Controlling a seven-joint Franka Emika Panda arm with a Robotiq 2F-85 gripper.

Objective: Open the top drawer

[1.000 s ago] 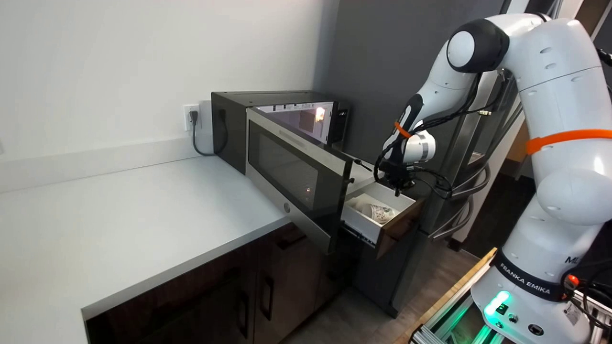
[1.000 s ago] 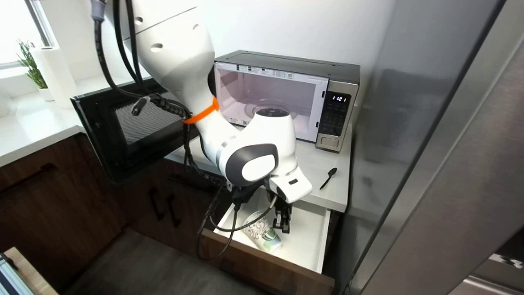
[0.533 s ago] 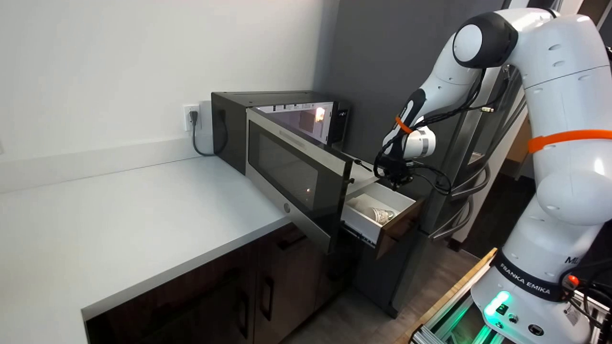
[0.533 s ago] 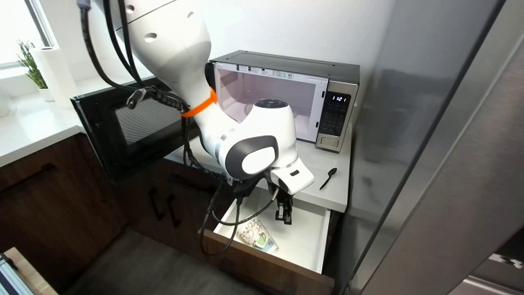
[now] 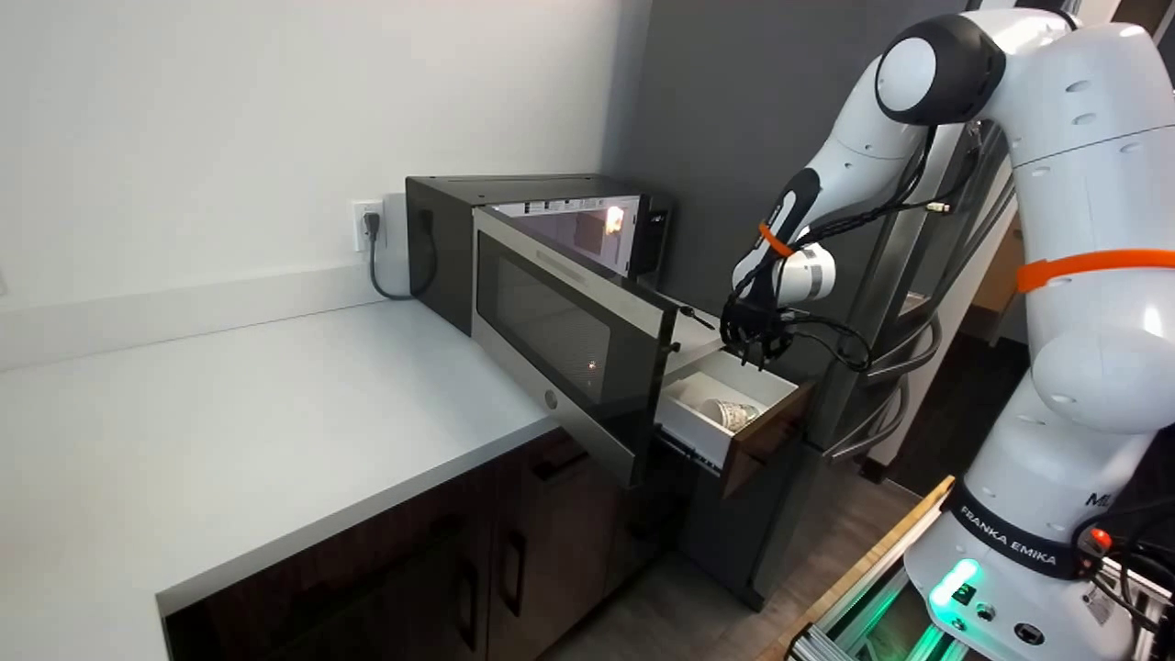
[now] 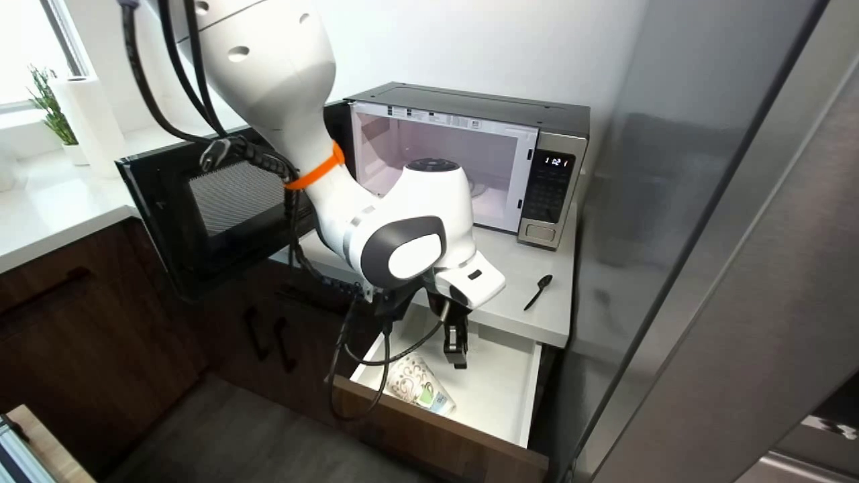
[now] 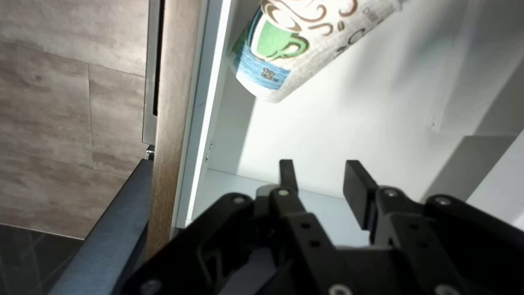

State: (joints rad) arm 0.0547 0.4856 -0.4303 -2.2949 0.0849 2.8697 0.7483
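White-sided drawer (image 6: pixel 486 389) juts open past front edge of worktop (image 6: pixel 520 268), near a corner, below gripper (image 7: pixel 321 172), jaws apart and empty; pull looks done, lift-away likely next.

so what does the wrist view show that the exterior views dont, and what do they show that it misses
Only the wrist view: a readable "12" on the blue band of the paper cup; in both exterior views that print is too small to read.

Only the exterior views: the microwave with its door open, and a black spoon on the counter.

Shared: the pulled-out drawer with the paper cup lying in it, and the end effector over it.
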